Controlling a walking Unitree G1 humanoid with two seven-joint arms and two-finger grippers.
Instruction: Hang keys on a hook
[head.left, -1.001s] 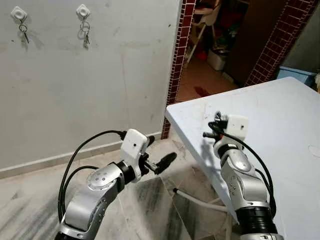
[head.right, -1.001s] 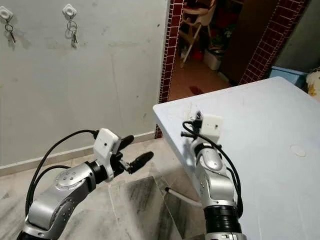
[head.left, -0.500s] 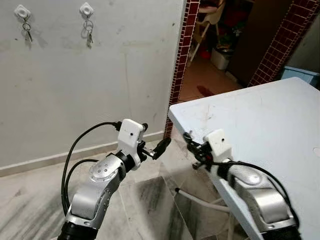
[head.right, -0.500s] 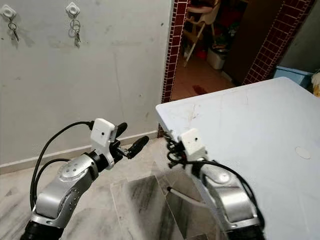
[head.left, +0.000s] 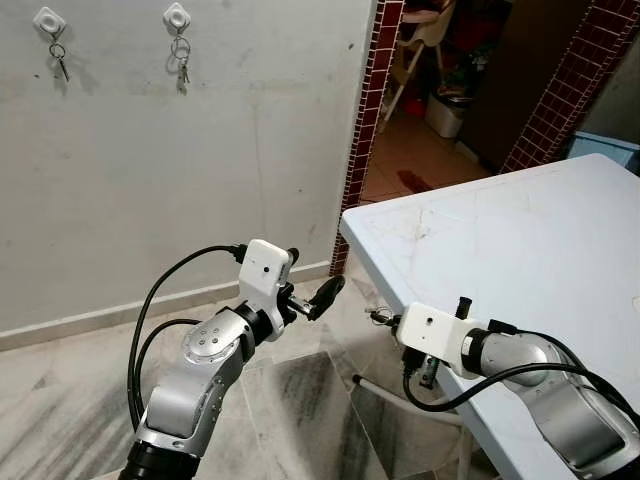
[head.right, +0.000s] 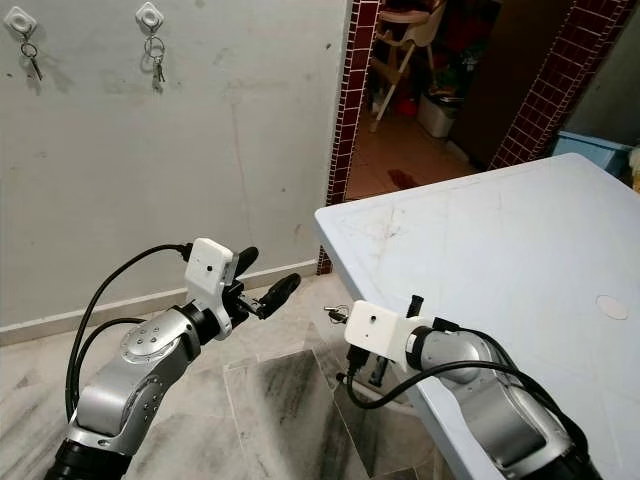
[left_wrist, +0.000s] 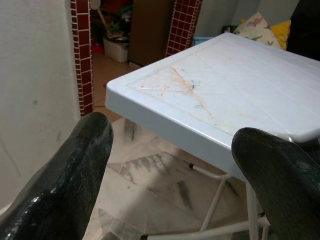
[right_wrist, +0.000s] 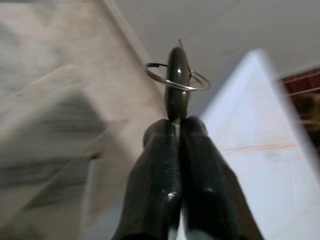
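Two wall hooks (head.left: 48, 20) at far left already carry keys. The left gripper (left_wrist: 170, 165) hovers with jaws spread, empty. Beside the white counter (head.left: 520, 240), the right gripper (right_wrist: 176, 127) pinches a key by its blade. Light, stiff and slippery, the key may swing; leave the ring free.

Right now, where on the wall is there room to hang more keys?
The grey plaster wall is bare from the second white hook across to the red-tiled doorpost. Both white hooks, the first too, already carry keys. The right gripper, fingers shut on a key ring, sits low beside the pale blue table.
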